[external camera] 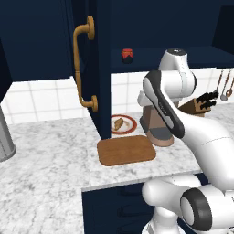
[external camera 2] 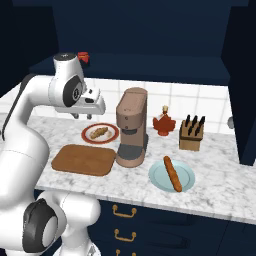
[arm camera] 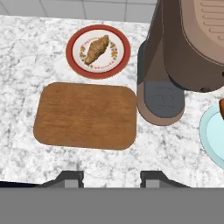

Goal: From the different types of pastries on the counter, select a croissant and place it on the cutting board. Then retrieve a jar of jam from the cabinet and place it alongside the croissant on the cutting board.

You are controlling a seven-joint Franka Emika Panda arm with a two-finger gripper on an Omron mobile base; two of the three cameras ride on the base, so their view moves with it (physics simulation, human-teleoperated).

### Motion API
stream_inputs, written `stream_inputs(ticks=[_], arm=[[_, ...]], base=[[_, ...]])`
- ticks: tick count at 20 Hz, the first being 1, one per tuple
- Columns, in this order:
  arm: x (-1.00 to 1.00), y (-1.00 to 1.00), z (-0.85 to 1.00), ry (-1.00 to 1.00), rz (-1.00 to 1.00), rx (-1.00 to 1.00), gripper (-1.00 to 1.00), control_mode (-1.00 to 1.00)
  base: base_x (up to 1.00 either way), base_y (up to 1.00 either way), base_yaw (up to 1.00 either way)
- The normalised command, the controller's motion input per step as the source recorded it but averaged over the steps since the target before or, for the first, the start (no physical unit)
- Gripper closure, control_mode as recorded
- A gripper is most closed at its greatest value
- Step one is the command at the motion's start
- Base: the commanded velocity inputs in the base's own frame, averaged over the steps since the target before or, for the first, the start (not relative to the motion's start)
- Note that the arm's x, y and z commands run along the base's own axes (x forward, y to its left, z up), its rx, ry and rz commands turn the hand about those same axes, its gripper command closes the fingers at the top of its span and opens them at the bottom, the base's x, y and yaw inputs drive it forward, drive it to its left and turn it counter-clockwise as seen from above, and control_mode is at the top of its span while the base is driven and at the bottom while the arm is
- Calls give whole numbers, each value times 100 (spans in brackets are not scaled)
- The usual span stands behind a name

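Nothing of the task was done yet. The croissant lay on its red-rimmed plate, at 12 o'clock from the bare cutting board. The claw hung released above the tabletop. The jar of jam stood in the cabinet.

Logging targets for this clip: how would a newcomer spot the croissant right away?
Find the tall brown coffee machine on the counter. Left of it, behind the wooden cutting board, sits a red-rimmed plate. The croissant is the lumpy golden pastry on it, unlike the long baguette on the blue plate.
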Motion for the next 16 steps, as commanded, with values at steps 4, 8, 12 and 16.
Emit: stream_inputs(ticks=[4, 8, 12, 16], arm=[[-2, 0, -1, 2, 0, 0, -100, -100], [3, 3, 1, -3, -1, 0, -100, -100], [0, 0, 0, -1, 0, 0, -100, -100], [0, 0, 0, 0, 2, 0, -100, -100]], base=[[0, 0, 0], [0, 0, 0], [0, 0, 0], [0, 0, 0]])
